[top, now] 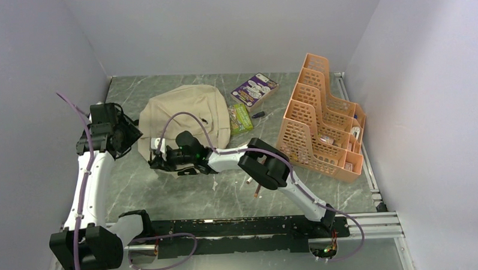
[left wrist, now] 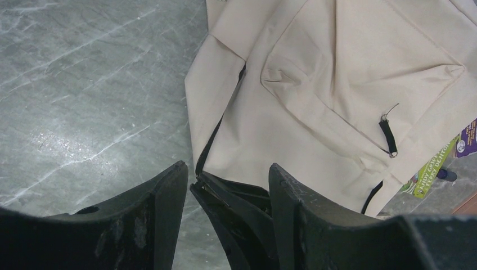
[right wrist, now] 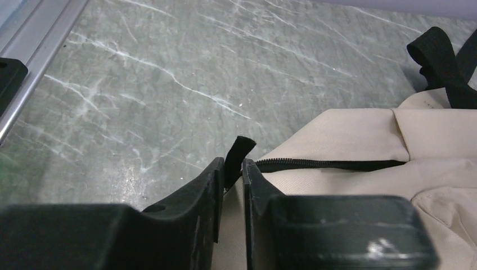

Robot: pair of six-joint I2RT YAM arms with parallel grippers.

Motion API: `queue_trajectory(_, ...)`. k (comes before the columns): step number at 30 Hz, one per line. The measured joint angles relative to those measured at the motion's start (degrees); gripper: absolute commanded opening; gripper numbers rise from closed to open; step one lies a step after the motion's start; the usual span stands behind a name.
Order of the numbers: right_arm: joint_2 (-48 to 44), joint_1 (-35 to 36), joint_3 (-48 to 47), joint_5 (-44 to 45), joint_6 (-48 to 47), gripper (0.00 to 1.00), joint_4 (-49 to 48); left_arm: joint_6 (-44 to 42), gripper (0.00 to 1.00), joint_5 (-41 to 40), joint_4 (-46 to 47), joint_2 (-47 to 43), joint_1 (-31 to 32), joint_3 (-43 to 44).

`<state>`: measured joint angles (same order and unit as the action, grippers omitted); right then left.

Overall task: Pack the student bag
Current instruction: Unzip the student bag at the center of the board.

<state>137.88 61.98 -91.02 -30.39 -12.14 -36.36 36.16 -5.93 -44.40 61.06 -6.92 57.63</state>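
Observation:
The student bag (top: 188, 113), beige fabric, lies flat at the middle left of the table. Its main black zipper (right wrist: 332, 165) runs along the left edge. My right gripper (top: 157, 159) is at the bag's near left corner. In the right wrist view this gripper (right wrist: 232, 163) is shut on the zipper's black pull tab (right wrist: 239, 147), which sticks up between the fingertips. My left gripper (top: 127, 137) hovers open left of the bag, holding nothing. In the left wrist view its fingers (left wrist: 169, 191) straddle the dark right gripper tips at the zipper's end, with the bag (left wrist: 337, 84) beyond.
An orange perforated organizer (top: 320, 129) stands at the right. A purple box (top: 255, 88) and a green packet (top: 240, 117) lie beside the bag's right edge. Thin pen-like items (top: 254, 183) lie by the right arm. Black straps (right wrist: 441, 62) trail from the bag.

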Motion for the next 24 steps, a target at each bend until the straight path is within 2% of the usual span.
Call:
queue_trajectory(4,0.00,0.00,-0.09,0.00,-0.11,0.01,0.24,0.02,0.60,0.00,0.09,0.00,0.00,-0.28)
queue_trajectory(5,0.00,0.00,-0.09,-0.04,-0.07,0.00,0.17,0.02,0.60,0.00,0.11,0.00,0.00,-0.39)
queue_trajectory(11,-0.09,-0.02,1.46,-1.18,0.35,0.00,-3.17,0.11,0.65,-0.57,0.22,1.09,0.00,-0.94)
queue_trajectory(19,-1.09,-0.35,6.32,-4.52,1.95,0.00,-9.84,0.57,0.65,-2.82,-0.57,9.62,-0.61,-0.96)
queue_trajectory(24,-2.27,-1.29,8.20,-7.21,4.90,0.00,-15.41,0.46,0.63,-1.62,0.09,10.86,-1.27,-3.50)
